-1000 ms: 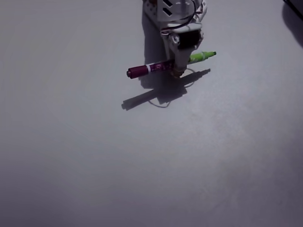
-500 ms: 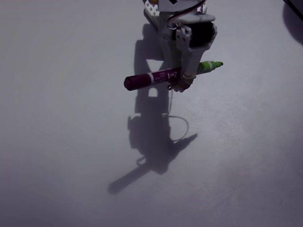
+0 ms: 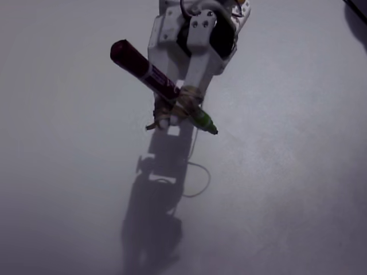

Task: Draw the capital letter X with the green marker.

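gripper: the gripper (image 3: 172,117) is clamped on the green marker (image 3: 155,77), looks like rubber bands are wound round the grip too

marker pose: tilted across the fixed view, dark magenta end up and to the left, green tip down and to the right, nib just past the fingers

height: judging by the big shadow thrown well below the arm, I'd say the tip is lifted clear of the table (image 3: 298,189), not touching

marks so far: none that I can see, a thin pale curved line (image 3: 198,172) runs down from near the tip and loops round lower down, but it moves with the arm, so it's not ink

X: no cross visible anywhere, so the letter isn't there yet

what's left: pretty much both diagonals, so tip back down, one slash, lift, then the crossing slash
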Robot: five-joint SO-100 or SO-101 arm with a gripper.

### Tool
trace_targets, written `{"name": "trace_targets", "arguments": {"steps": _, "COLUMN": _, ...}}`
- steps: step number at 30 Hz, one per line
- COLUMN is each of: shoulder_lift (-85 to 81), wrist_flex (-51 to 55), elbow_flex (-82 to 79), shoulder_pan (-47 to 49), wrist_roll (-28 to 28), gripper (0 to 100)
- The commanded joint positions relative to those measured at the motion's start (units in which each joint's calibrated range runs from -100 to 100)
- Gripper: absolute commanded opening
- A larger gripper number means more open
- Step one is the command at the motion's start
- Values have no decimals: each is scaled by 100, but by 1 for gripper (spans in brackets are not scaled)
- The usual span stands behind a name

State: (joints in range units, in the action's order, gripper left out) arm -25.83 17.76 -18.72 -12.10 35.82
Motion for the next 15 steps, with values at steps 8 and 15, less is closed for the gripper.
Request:
{"name": "trace_targets", "arguments": {"steps": 8, "shoulder_lift": 1837, "wrist_flex": -5613, "elbow_flex": -1958, "shoulder_pan": -404, "wrist_roll": 532, "gripper": 1}}
{"name": "trace_targets", "arguments": {"steps": 15, "shoulder_lift": 3265, "wrist_flex": -7730, "elbow_flex": -2865, "shoulder_pan": -566, "wrist_roll": 943, "gripper": 1}}
